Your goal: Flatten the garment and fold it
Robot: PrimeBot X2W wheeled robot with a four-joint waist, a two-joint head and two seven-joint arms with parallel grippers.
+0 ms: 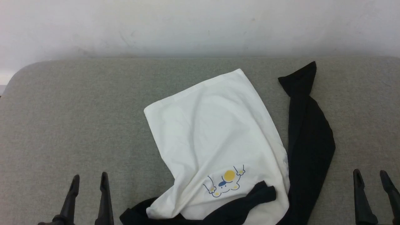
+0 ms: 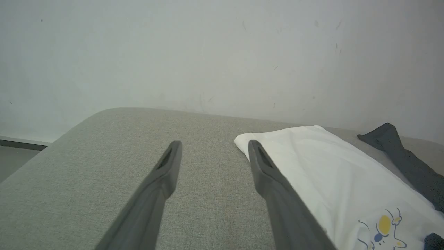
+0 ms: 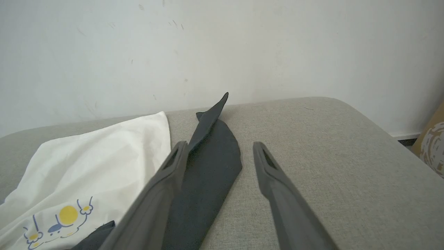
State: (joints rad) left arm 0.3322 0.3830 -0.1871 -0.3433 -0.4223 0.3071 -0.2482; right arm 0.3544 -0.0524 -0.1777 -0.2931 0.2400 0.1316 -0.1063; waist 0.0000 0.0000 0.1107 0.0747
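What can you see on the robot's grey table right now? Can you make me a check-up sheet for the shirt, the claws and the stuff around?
Surface: grey fabric-covered top with rounded corners; the shirt lies on it.
Job's things: garment crumpled, not yet flat or folded; white part in the middle, black part twisted along its right side and bunched at the near edge; yellow-and-blue graphic near the front.
Clutter: nothing seen.
Grippers: left gripper open and empty, left of the garment; right gripper open and empty, right of it.
Cables: nothing seen.
Surroundings: scuffed white wall behind; a brown patterned thing beyond the right end, too cut off to identify.
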